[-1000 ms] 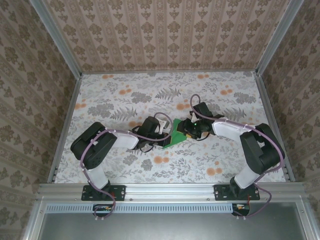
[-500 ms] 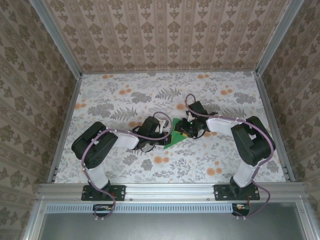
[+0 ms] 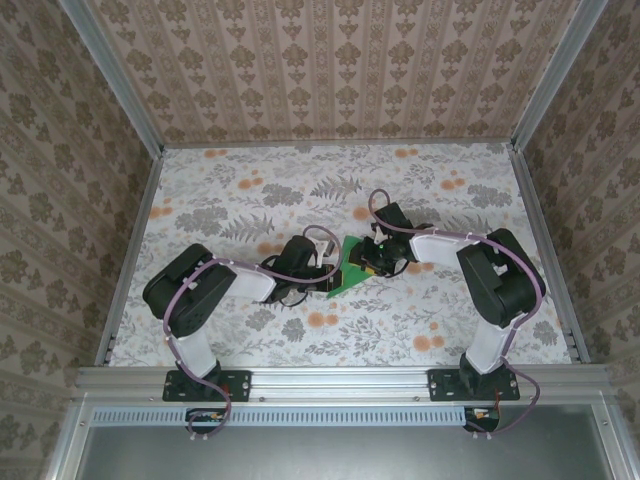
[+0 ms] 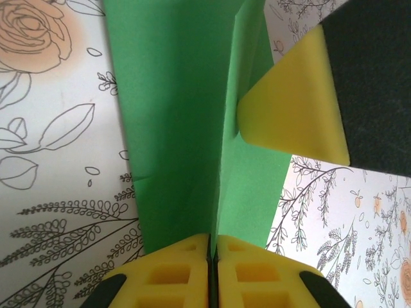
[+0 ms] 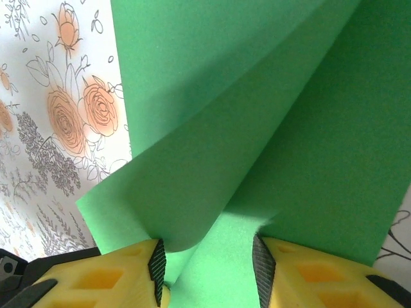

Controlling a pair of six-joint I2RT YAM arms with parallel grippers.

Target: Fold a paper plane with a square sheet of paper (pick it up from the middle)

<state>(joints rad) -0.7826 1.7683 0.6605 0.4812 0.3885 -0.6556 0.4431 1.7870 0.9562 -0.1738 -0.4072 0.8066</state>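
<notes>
left wrist view: the left gripper (image 4: 212,256) is pinched shut on a raised ridge of the sheet of paper (image 4: 173,128), its yellow pads pressed together with the green crease caught between them. the crease runs straight ahead from that grip, along the gripper's own line. a yellow fingertip (image 4: 292,109) from the opposite arm leans on the ridge further out, from the right side. right wrist view: the right gripper (image 5: 209,263) has its jaws apart, astride a curled-up flap of the same sheet, with the flap's rounded fold sitting in the gap against one pad and clear of the other. top external view: the sheet lies mid-way across the floral table (image 3: 250,200), directly between the two grippers, which face each other over it, both touching it and neither one nearer. the coming fold likely turns on that crease line, with the left pinning one end while the right works the flap across it.
</notes>
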